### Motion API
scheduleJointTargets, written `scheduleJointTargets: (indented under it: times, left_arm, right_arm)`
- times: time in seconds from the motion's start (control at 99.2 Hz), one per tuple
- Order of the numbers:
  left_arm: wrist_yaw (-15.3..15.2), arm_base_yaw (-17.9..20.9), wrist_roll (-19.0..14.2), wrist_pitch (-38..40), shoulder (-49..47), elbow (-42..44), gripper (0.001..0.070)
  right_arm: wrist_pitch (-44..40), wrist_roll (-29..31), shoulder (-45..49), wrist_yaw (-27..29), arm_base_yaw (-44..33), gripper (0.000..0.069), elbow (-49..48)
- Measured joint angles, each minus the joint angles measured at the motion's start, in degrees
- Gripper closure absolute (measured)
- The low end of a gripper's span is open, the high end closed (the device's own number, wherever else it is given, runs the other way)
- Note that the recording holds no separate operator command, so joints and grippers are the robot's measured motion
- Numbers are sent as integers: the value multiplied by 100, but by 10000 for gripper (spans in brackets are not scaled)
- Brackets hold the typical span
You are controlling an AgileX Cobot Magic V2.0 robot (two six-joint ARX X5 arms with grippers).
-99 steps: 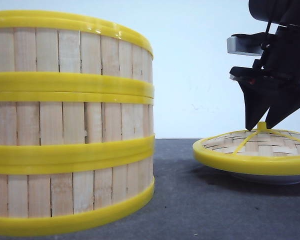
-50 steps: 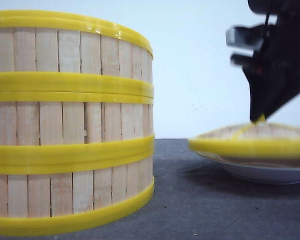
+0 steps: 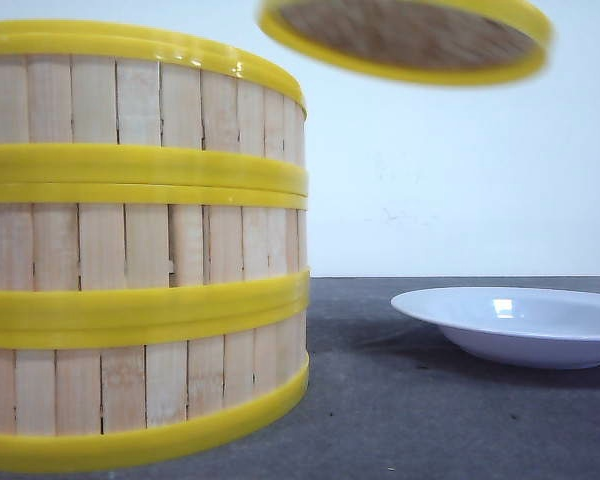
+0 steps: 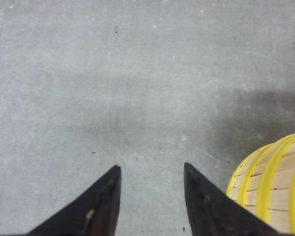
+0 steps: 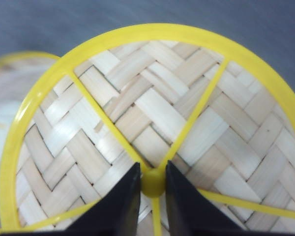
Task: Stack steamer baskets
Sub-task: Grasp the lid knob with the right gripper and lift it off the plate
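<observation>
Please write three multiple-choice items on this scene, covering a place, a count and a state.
1. Where is the woven lid?
A. on the white plate
B. in the air, above the plate
C. on the stack

2. How many steamer baskets are stacked?
A. one
B. two
C. three

3. What is the right tool doing?
A. gripping the lid's yellow knob
B. hanging open
C. gripping a basket rim

Answers:
1 B, the white plate lies bare below it.
2 C, three slatted tiers show.
3 A, its fingers pinch the knob.

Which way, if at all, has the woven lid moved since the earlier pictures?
Yes. The woven lid has risen off the white plate and shifted left toward the stacked steamer baskets, held by the right hand.
</observation>
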Motion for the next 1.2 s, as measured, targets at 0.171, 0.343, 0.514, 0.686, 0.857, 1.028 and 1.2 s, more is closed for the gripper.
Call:
scheduleJointTargets:
  times: [0.171, 0.343, 0.514, 0.686, 0.857, 1.028, 1.2]
  left_arm:
    - [0, 0, 0, -2, 0, 0, 477]
    - [0, 0, -2, -2, 0, 0, 477]
    - [2, 0, 0, -2, 0, 0, 477]
    - [4, 0, -2, -2, 0, 0, 477]
    - [4, 0, 0, -2, 0, 0, 477]
    - [7, 0, 0, -2, 0, 0, 477]
    - [4, 0, -2, -2, 0, 0, 477]
  right_arm:
    - [-428, -74, 699, -4, 734, 633, 966]
    - [-664, -177, 1440, 2, 1397, 633, 1709]
    - [-822, -291, 1932, 42, 1895, 633, 2210]
    - [-883, -422, 2168, 387, 2240, 633, 2267]
    - [-916, -483, 2319, 450, 2330, 633, 2264]
    - [-925, -485, 2317, 461, 2304, 633, 2267]
    - [-964, -485, 2317, 461, 2304, 633, 2267]
